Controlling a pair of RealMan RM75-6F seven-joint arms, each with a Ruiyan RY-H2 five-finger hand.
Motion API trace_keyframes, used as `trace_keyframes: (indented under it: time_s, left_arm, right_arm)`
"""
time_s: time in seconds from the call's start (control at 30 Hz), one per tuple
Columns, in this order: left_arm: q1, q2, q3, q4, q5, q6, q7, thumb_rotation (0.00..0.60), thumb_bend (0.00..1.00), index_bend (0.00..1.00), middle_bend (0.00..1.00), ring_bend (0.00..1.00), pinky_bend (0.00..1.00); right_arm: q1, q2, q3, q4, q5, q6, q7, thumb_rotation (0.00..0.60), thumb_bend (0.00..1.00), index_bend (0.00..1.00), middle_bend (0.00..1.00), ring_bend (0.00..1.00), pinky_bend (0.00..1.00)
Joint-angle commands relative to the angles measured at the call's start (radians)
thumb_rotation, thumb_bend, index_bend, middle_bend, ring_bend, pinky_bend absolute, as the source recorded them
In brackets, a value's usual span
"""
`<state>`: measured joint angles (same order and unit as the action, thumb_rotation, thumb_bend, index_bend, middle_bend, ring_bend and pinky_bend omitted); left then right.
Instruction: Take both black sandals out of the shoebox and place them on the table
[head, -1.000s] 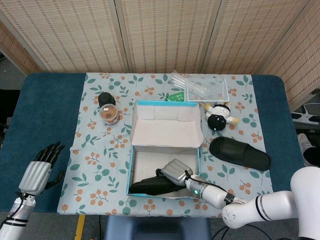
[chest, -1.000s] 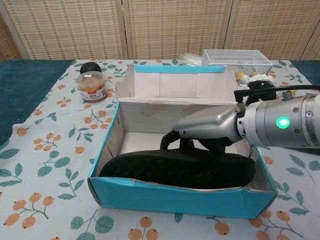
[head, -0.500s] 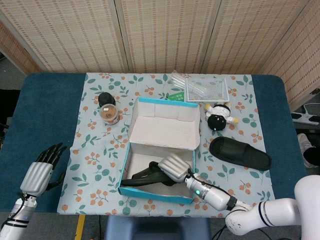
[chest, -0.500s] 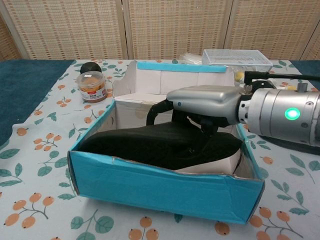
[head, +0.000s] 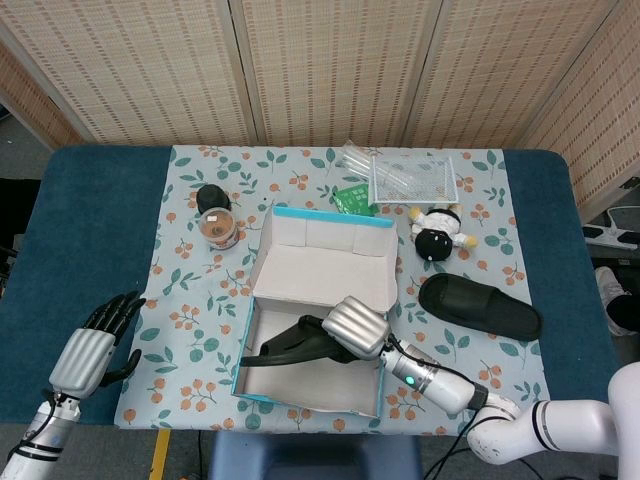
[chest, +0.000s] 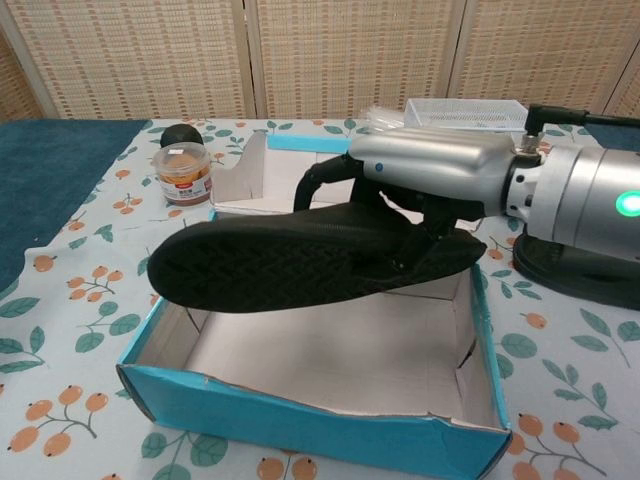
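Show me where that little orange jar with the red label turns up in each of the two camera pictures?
Head view: the orange jar stands upper left of the shoebox, on the flowered cloth.
Chest view: the orange jar stands at upper left, behind the lifted black sandal.
Shared landmark: the small black round thing just behind the jar.

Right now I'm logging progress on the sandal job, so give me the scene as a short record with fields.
held sandal: black sandal, gripped by the right hand, raised above the shoebox
other sandal: second sandal lying on the table right of the box
left hand: left hand holds nothing, fingers apart, at the table's left edge
shoebox interior: nothing seen inside
remaining: set the held sandal down
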<state>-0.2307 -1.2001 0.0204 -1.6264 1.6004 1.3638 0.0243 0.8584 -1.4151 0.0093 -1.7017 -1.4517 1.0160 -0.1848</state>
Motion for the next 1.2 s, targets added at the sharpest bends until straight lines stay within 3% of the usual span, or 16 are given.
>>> trace_keyframes:
  time_s: [0.03, 0.23, 0.5, 0.7, 0.9, 1.03, 1.2]
  left_arm:
    - [0.000, -0.002, 0.010, -0.006, 0.015, 0.004, 0.003, 0.600, 0.45, 0.00, 0.00, 0.00, 0.14]
    - [-0.001, -0.004, -0.001, 0.007, -0.012, -0.002, 0.008, 0.600, 0.45, 0.00, 0.00, 0.00, 0.14]
    - [0.000, 0.000, -0.012, 0.019, -0.037, -0.008, 0.005, 0.600, 0.45, 0.00, 0.00, 0.00, 0.14]
    - [-0.003, -0.008, -0.011, 0.020, -0.041, -0.016, 0.014, 0.600, 0.45, 0.00, 0.00, 0.00, 0.14]
    - [-0.010, -0.025, -0.006, 0.024, -0.045, -0.038, 0.030, 0.600, 0.46, 0.00, 0.00, 0.00, 0.14]
    - [-0.018, -0.036, -0.006, 0.026, -0.051, -0.056, 0.041, 0.600, 0.45, 0.00, 0.00, 0.00, 0.14]
    - [-0.025, -0.046, -0.003, 0.030, -0.052, -0.069, 0.042, 0.600, 0.45, 0.00, 0.00, 0.00, 0.14]
  right_arm:
    - [-0.022, 0.000, 0.013, 0.007, -0.022, 0.023, 0.049, 0.600, 0.28, 1.00, 0.95, 0.73, 0.86]
    - [-0.072, 0.069, 0.025, -0.040, -0.116, 0.135, 0.124, 0.600, 0.28, 1.00, 0.95, 0.73, 0.86]
    - [-0.233, 0.264, 0.016, -0.125, -0.266, 0.431, 0.172, 0.600, 0.28, 1.00, 0.95, 0.73, 0.85]
    - [-0.352, 0.429, -0.065, -0.142, -0.279, 0.463, 0.089, 0.600, 0.28, 1.00, 0.95, 0.71, 0.84]
    - [-0.493, 0.401, -0.137, 0.003, -0.296, 0.531, 0.053, 0.600, 0.28, 0.96, 0.95, 0.69, 0.83]
    - [-0.550, 0.327, -0.147, 0.136, -0.313, 0.550, -0.025, 0.600, 0.28, 0.92, 0.95, 0.67, 0.83]
    - [-0.571, 0.243, -0.144, 0.239, -0.274, 0.474, -0.077, 0.600, 0.27, 0.88, 0.94, 0.66, 0.82]
